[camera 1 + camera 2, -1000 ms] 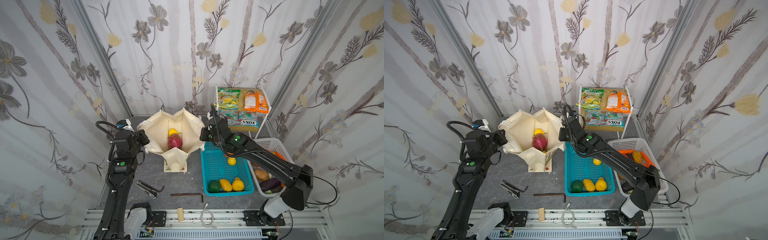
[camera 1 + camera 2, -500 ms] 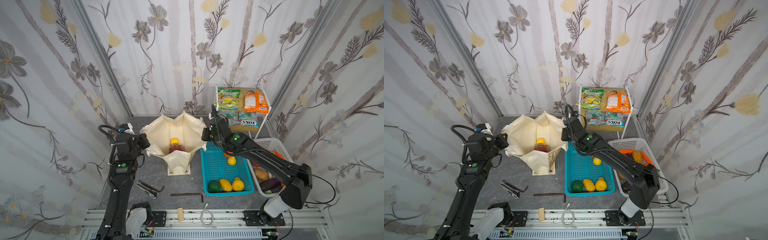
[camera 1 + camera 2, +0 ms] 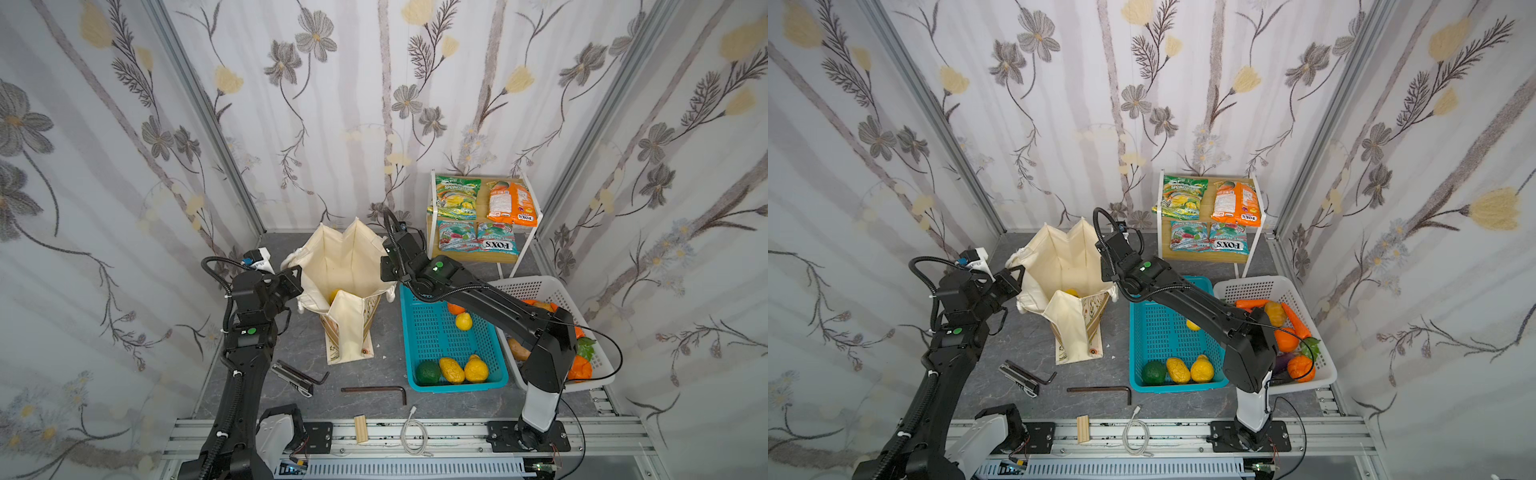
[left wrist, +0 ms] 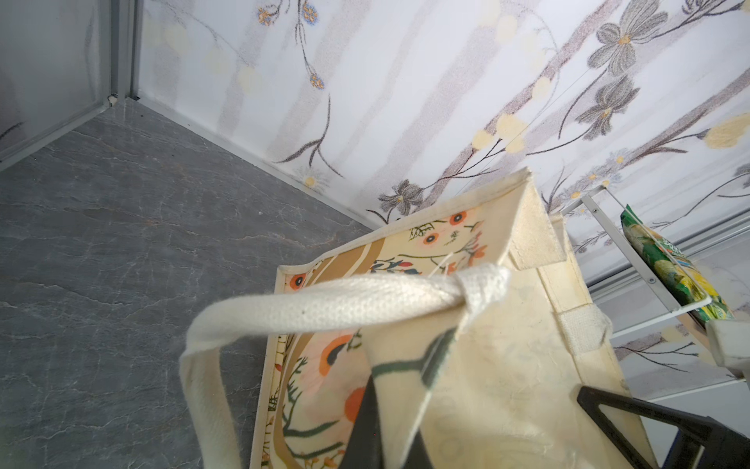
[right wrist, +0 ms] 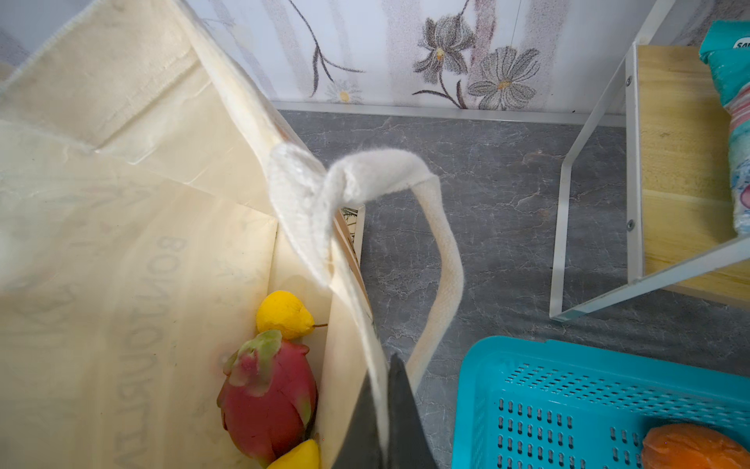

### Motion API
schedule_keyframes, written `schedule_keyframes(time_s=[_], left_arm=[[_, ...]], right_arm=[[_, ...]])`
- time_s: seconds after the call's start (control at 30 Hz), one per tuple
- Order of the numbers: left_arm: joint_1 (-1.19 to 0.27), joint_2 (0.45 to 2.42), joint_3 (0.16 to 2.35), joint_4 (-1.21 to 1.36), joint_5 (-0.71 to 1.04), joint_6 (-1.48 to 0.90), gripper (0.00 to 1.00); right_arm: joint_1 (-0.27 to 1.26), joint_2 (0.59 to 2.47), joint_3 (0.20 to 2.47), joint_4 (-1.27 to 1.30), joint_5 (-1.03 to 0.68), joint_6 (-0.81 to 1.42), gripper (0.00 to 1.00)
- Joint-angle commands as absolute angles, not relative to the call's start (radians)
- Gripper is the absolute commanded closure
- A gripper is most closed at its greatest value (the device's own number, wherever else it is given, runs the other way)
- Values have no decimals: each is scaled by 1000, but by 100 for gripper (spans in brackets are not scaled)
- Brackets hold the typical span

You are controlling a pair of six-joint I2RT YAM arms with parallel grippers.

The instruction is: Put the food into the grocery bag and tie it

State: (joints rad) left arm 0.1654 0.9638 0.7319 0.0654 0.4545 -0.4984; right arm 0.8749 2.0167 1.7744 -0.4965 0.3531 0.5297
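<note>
**Bag Held Open, Loading Barely Begun**

The grocery bag (image 3: 345, 266) stands on the bench (image 3: 299, 343), a little toward the left edge from the middle and nearer the back edge, just beside the teal basket (image 3: 440, 332). The left tool (image 3: 293, 280) is clamped on the bag's rim on its own side. The right tool (image 5: 385, 418) is pinched tight on the opposite rim, so the mouth is stretched between them.

Inside we spot a dragon fruit (image 5: 270, 398) and a lemon (image 5: 284, 312), plus another yellow piece cut off by the frame. That is a small start. Fruit lies in the teal basket, vegetables fill the white basket (image 3: 540, 286), and snack packets (image 3: 457, 199) sit on the shelf (image 3: 473, 255). The rope handle (image 4: 324, 308) hangs loose, so we judge the tying has not begun.

The bag's long axis is upright, with the mouth pointing up. Its broad panels face the left and right edges, so we judge the footprint runs from back edge to front edge.
</note>
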Motion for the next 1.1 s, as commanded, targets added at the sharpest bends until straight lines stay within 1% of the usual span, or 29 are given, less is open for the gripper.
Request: schedule_keyframes(time_s=[0.0, 0.2, 0.47, 0.5, 0.53, 0.57, 0.63, 0.7, 0.77, 0.8, 0.83, 1.03, 1.07], left_arm=[[176, 964, 723, 183, 505, -524, 100], [186, 919, 692, 216, 476, -497, 100], [184, 951, 693, 213, 502, -544, 100], [184, 956, 690, 213, 508, -550, 100], [184, 960, 688, 213, 512, -554, 100], [184, 958, 685, 213, 510, -556, 100], [184, 949, 676, 213, 500, -553, 100], [184, 937, 668, 212, 488, -549, 100], [185, 927, 663, 209, 479, -547, 100], [185, 926, 660, 209, 478, -546, 100], [185, 925, 658, 207, 476, -546, 100], [184, 920, 651, 198, 474, -544, 100], [185, 919, 649, 197, 474, -545, 100]], right_arm=[[869, 2022, 1782, -485, 405, 514, 100], [862, 2020, 1782, -486, 414, 509, 100], [857, 2013, 1805, -487, 436, 511, 100], [857, 2010, 1808, -488, 428, 510, 95], [857, 2004, 1810, -487, 415, 506, 84], [858, 1998, 1810, -484, 398, 497, 65], [863, 1980, 1810, -481, 390, 479, 36], [870, 1954, 1811, -483, 413, 466, 21], [870, 1917, 1811, -489, 443, 469, 9], [867, 1898, 1811, -493, 456, 469, 5], [864, 1876, 1812, -496, 464, 468, 4], [828, 1711, 1801, -507, 552, 440, 5], [800, 1687, 1799, -506, 561, 421, 5]])
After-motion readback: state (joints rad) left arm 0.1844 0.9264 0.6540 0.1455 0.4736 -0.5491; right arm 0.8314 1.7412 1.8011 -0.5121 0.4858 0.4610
